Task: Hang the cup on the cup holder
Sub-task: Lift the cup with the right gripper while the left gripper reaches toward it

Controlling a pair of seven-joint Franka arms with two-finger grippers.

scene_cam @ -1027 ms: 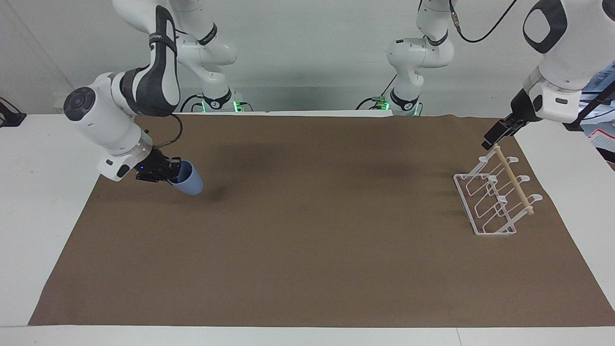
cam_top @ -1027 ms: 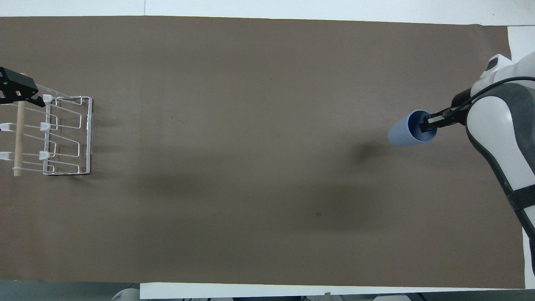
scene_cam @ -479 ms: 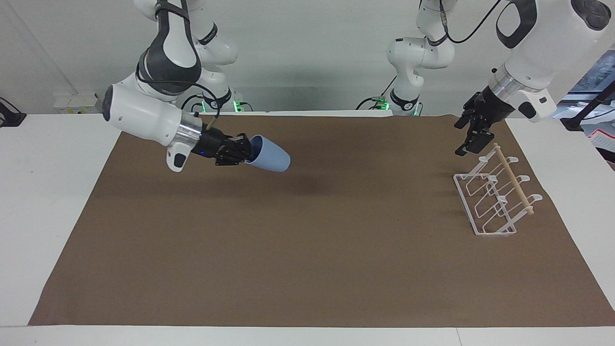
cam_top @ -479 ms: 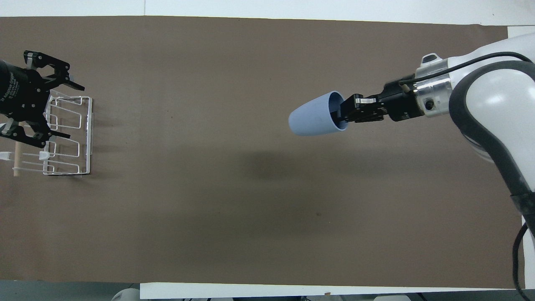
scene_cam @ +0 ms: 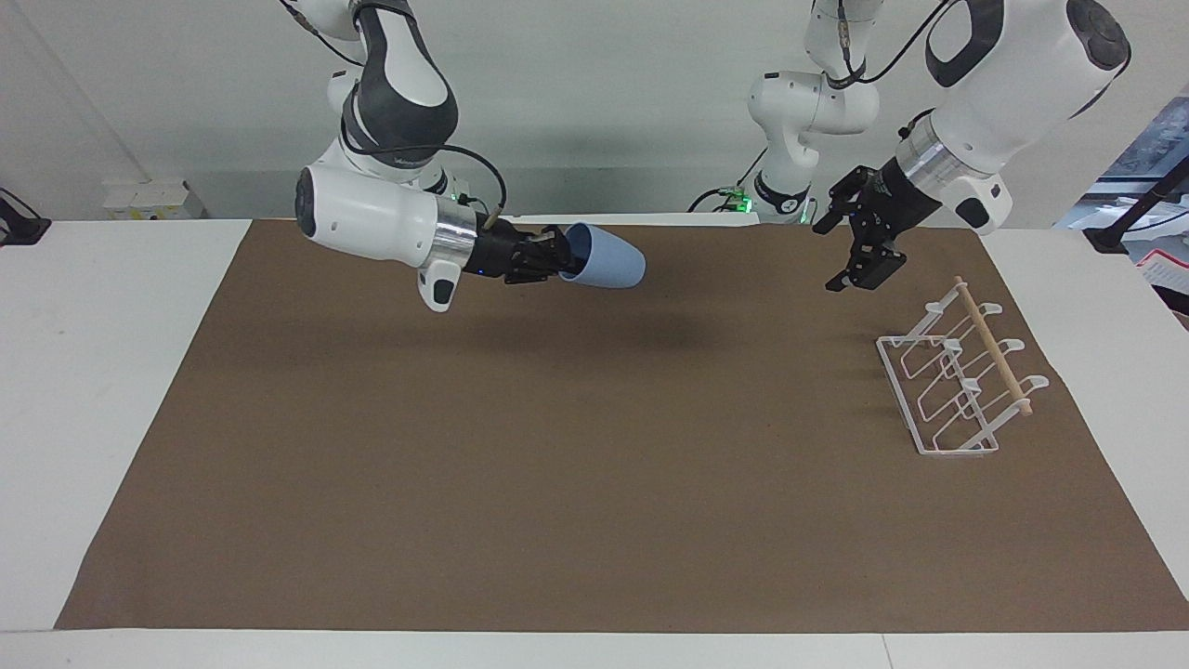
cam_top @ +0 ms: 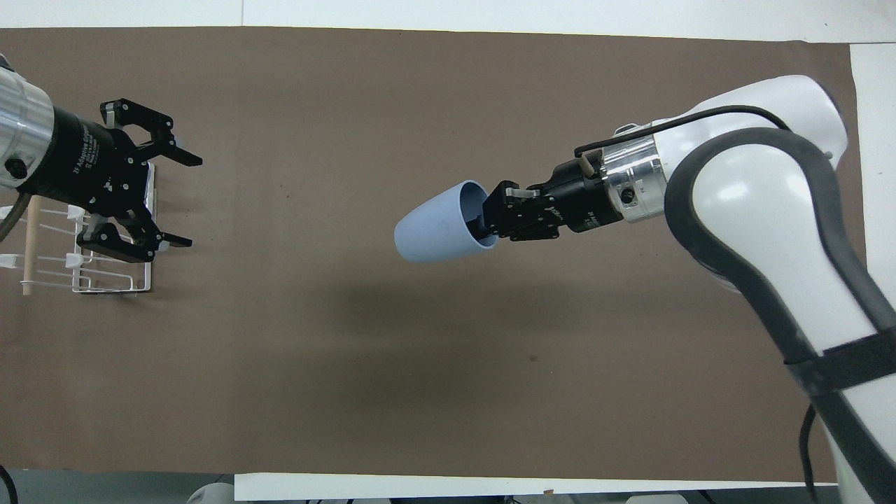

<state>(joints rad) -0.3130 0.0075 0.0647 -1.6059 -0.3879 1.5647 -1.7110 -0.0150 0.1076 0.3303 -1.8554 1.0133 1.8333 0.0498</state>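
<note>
Right pincer (scene_cam: 568, 259) clamped on cup (scene_cam: 608, 268) rim, cup sideways above mat (scene_cam: 557, 483). Left pincer (scene_cam: 841, 249) spread wide, empty, airborne beside cup holder (scene_cam: 957, 381).

A white table (scene_cam: 102, 390) carries a wide brown mat (scene_cam: 557, 483) that covers most of its top. A plain pale wall (scene_cam: 594, 111) rises at the robots' end, and soft shadows lie on the mat.
</note>
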